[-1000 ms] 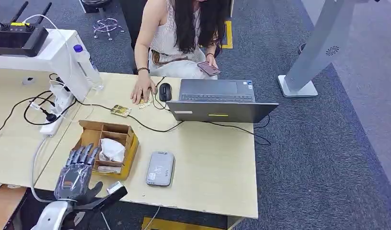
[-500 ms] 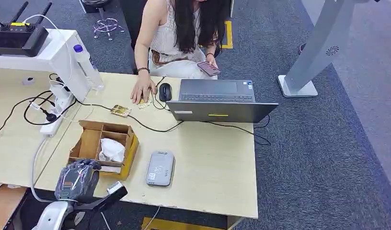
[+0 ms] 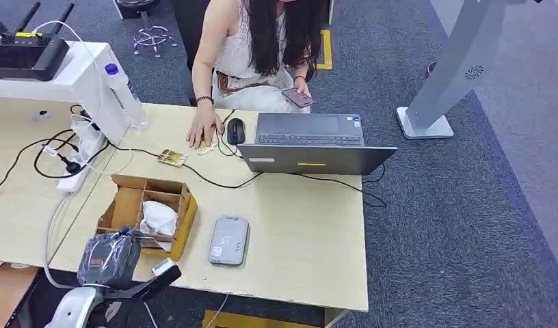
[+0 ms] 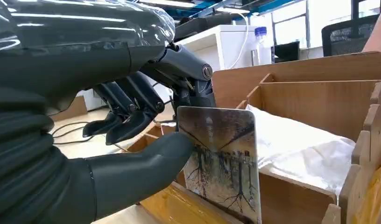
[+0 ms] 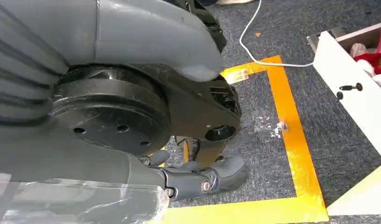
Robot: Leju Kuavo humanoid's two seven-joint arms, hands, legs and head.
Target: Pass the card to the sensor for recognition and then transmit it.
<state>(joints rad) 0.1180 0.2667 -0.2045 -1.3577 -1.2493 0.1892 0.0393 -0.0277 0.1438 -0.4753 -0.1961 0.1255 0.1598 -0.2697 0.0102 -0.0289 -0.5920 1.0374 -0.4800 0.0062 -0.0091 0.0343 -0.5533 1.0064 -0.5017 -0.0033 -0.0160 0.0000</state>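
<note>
Nearest the robot, the left hand (image 3: 109, 258) sits at the near edge of the wooden box (image 3: 168, 188), thumb and fingers pinching the card (image 4: 223, 158), which stands upright on its short edge in the near compartment. The grey sensor (image 3: 229, 240) lies flat on the table (image 3: 310, 232) at about three o'clock from that hand, just beside the box. The right hand (image 5: 198, 179) hangs over the floor, fingers curled on nothing.

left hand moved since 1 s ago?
Yes. The grey left hand curled its fingers in at the near edge of the brown cardboard box, pinching the card.
</note>
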